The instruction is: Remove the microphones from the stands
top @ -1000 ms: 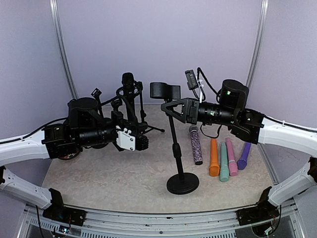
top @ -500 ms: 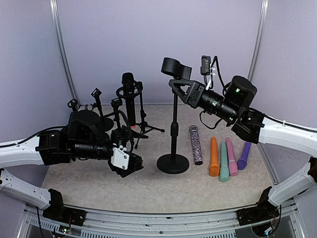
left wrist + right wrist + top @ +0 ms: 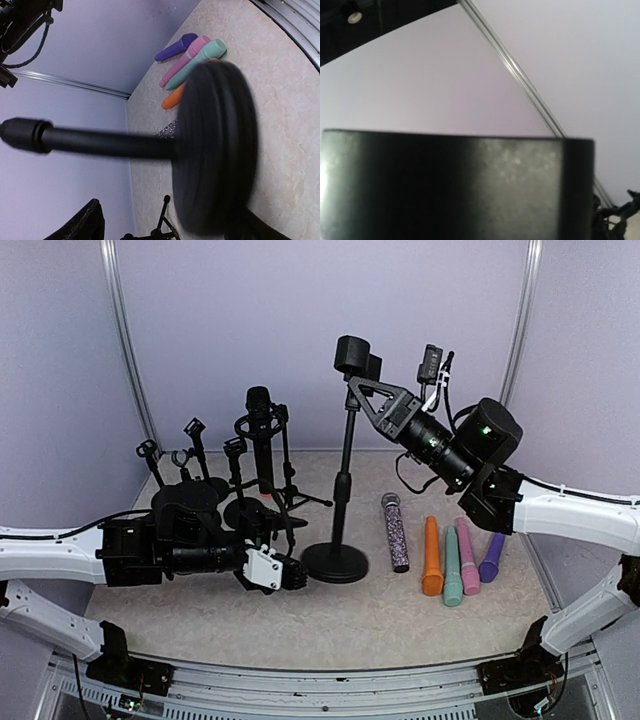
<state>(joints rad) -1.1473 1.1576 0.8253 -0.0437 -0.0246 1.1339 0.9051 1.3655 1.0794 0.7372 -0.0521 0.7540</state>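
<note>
Your right hand (image 3: 352, 388) is raised high and clenched on the top of a round-base desk stand (image 3: 343, 490), right at its empty black clip (image 3: 355, 355). That clip fills the lower half of the right wrist view as a black block (image 3: 455, 185).

Your left hand (image 3: 292, 575) is held above the counter (image 3: 200, 620), released. Its fingers (image 3: 82, 225) sit apart, and the stand's round base (image 3: 335, 562) is close in front of them. I cannot tell whether they touch it.

The black microphone (image 3: 259, 405) is well behind your left hand. It stands upright in the clip of a tripod stand (image 3: 287, 465) near the back wall, and neither hand is on it.

Several small black clip stands (image 3: 193, 430) crowd just left of the tripod, and your left arm lies across in front of that whole cluster.

To the right of the round base five microphones lie side by side:
- a glittery one (image 3: 396, 532)
- an orange one (image 3: 432, 558)
- a mint one (image 3: 453, 568)
- a pink one (image 3: 467, 558)
- a purple one (image 3: 492, 556)

The counter is mottled beige, with a metal rail (image 3: 320, 680) along its near edge. Plain lilac walls (image 3: 200, 320) close it in.
</note>
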